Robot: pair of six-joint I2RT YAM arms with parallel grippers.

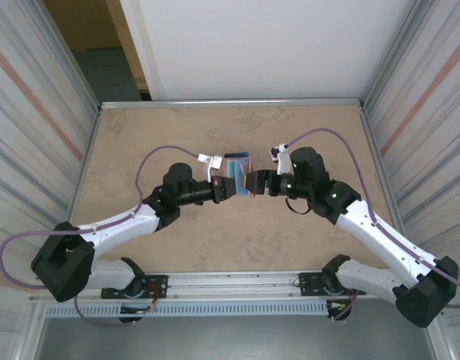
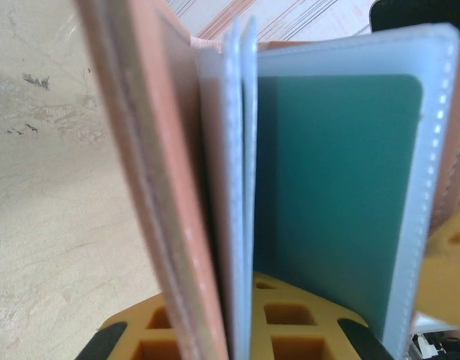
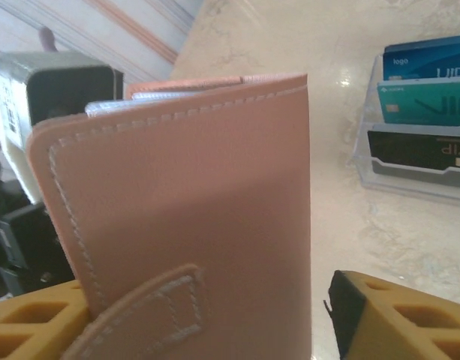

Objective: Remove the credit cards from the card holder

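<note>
Card holder [image 1: 237, 184] sat at mid-table [image 1: 177, 135], between the two grippers and just near of the tiered stand [image 3: 410, 169] with its blue, teal and dark cards. Left gripper [image 1: 223, 189] was clenched on one edge of the holder. In the left wrist view the pink cover and the clear leaves rose from between its yellow pads, fanned apart. One teal credit card [image 2: 335, 195] lay flat in the outermost clear sleeve [image 2: 434, 187]; which sleeve edge was open I could not tell. Right gripper [image 1: 252, 182] was released, with its jaws standing apart on either side of the holder's outer cover. One yellow finger [image 3: 398, 319] was clear of the cover's edge, and the other was low beside the pink tab [image 3: 151, 311]. Key relation: the right gripper faced the stitched outer cover, so the card lay behind that cover, on the side turned toward the left arm. The card's long axis appeared to run along the holder's length, away from the left pads. Both arms reached in from the near corners, forearms angled inward and wrists pointing at each other. The right was the only free tool and the nearer one — judged that it must come round the cover to reach the sleeve.
</note>
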